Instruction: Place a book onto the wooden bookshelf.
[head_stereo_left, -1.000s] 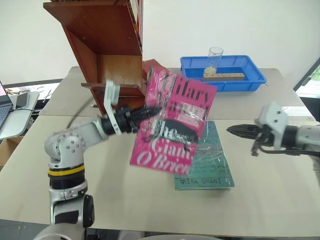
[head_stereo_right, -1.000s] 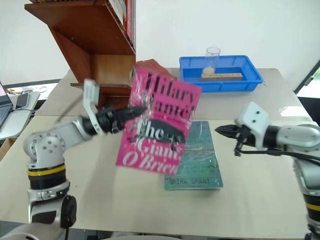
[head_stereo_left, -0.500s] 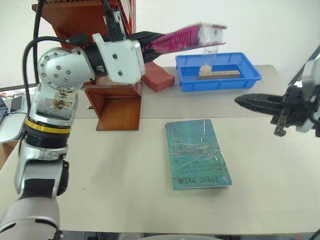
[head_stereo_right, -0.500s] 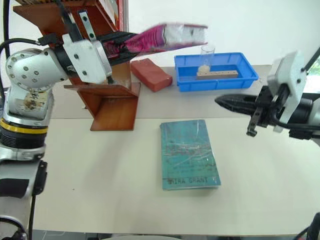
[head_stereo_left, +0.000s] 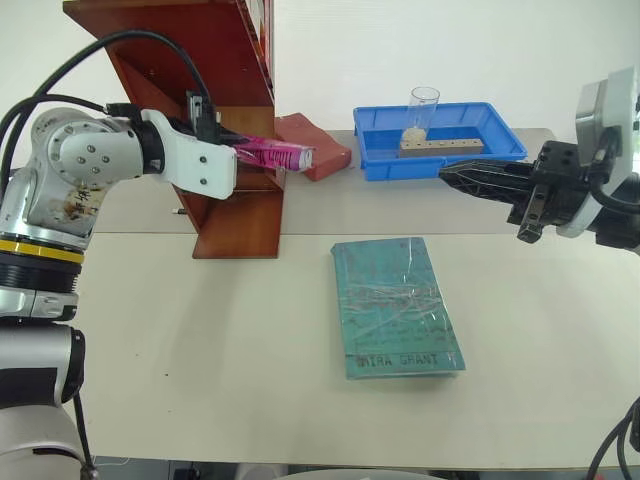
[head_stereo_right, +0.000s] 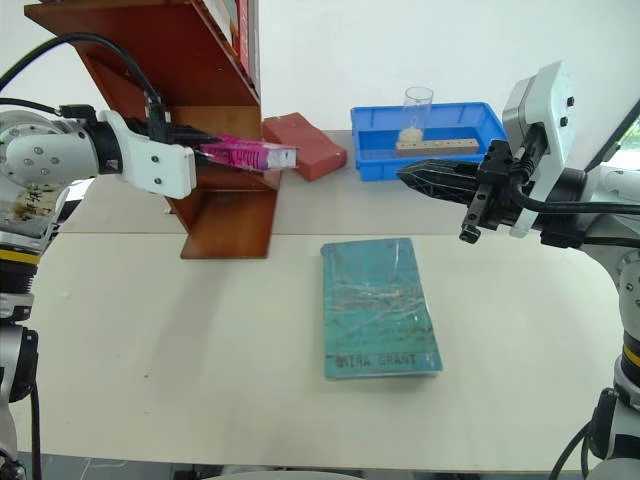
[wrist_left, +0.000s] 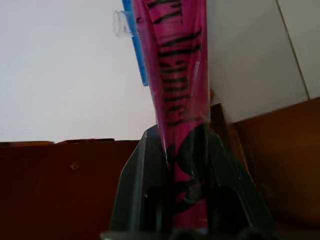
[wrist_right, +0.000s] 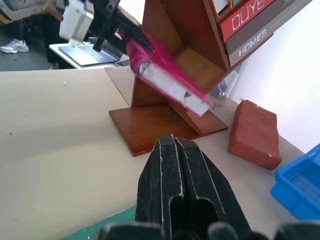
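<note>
The hot-pink book (head_stereo_left: 272, 153) lies nearly flat in the air, a short page edge facing right, at the mouth of the lower compartment of the wooden bookshelf (head_stereo_left: 190, 60). My left gripper (head_stereo_left: 235, 143) is shut on its left end; the left wrist view shows the black fingers (wrist_left: 145, 165) clamped on either side of the book (wrist_left: 175, 75). The book's free end sticks out toward the red block. My right gripper (head_stereo_left: 450, 176) hangs shut and empty in front of the blue tray, pointing left toward the shelf (wrist_right: 175, 30) and the book (wrist_right: 165, 75).
A teal-green book (head_stereo_left: 395, 305) lies flat on the table's middle. A red brick-like block (head_stereo_left: 315, 145) sits right of the shelf. The blue tray (head_stereo_left: 390, 165) at the back holds a clear cup (head_stereo_left: 423, 105) and a wooden block. Books stand on the upper shelf (wrist_right: 250, 25).
The left arm swung the book from upright over the teal book, up and left, then down flat to the shelf's lower compartment. The right gripper rose and moved left.
</note>
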